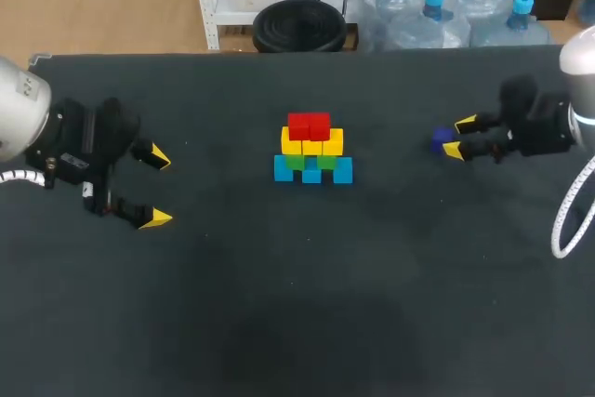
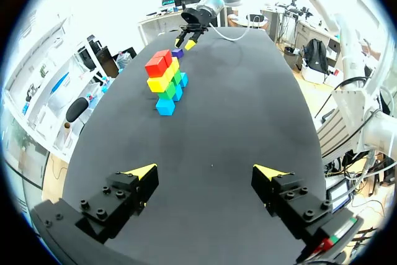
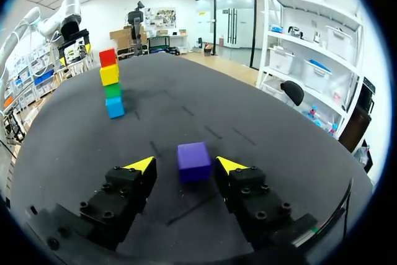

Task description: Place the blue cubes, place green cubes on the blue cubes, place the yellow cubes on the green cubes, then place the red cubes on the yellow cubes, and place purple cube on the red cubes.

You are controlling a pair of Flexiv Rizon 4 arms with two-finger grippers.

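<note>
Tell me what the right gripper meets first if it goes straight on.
The right gripper would meet the purple cube first; it sits between the open fingers. The cube stack lies farther, likely off to one side.

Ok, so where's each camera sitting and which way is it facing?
Head: above, behind, looking down on the table; left pincer and right pincer show.
Left wrist: on the left arm, facing the stack; its open pincer shows.
Right wrist: on the right arm, facing the purple cube inside its open pincer.
All three share the stack.
</note>
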